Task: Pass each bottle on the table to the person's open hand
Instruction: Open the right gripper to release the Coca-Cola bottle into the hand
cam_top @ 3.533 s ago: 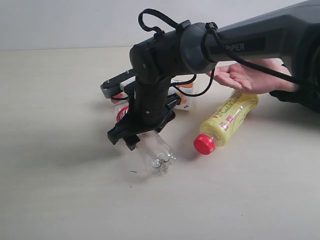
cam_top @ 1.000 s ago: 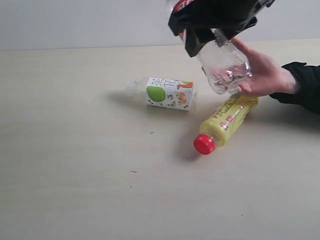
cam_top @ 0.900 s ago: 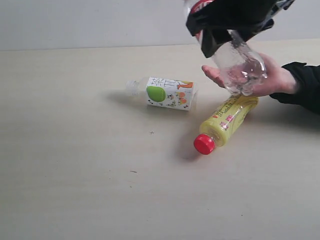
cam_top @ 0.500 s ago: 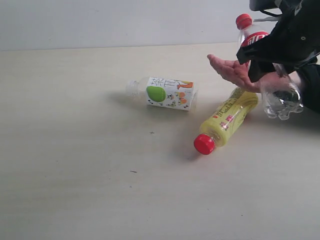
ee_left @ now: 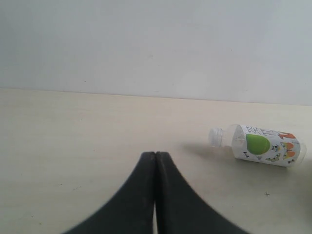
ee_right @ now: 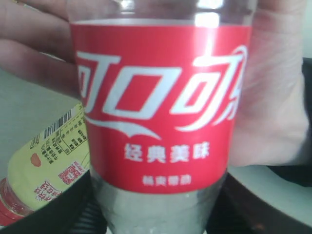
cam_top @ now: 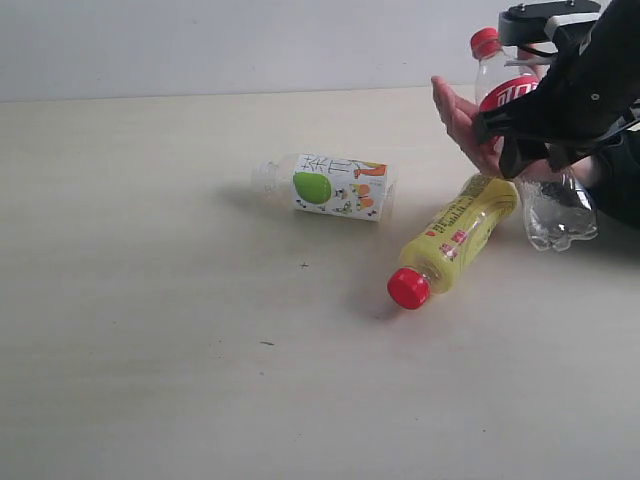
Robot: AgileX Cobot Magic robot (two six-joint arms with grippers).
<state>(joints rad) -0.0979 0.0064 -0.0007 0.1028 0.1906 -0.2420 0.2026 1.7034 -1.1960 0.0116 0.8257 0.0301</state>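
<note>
My right gripper [cam_top: 535, 140] is shut on the clear bottle [cam_top: 505, 95], which has a red cap and red label. The bottle stands nearly upright against the palm of the person's open hand [cam_top: 458, 120]. In the right wrist view its red label [ee_right: 161, 112] fills the frame, my dark fingers [ee_right: 73, 209] lie on both sides of it, and the hand [ee_right: 273, 97] is behind it. The yellow bottle [cam_top: 455, 240] and the apple-labelled bottle [cam_top: 335, 187] lie on the table [cam_top: 150, 300]. My left gripper [ee_left: 155, 155] is shut and empty, high over the table.
The person's black sleeve [cam_top: 620, 180] lies at the right edge behind my right arm. The apple-labelled bottle [ee_left: 261, 146] lies on its side beyond my left gripper. A pale wall [cam_top: 200, 40] backs the table.
My right gripper carried the clear bottle rightwards and turned it nearly upright. The person's hand has tilted up, palm against the bottle. The left gripper has not moved.
</note>
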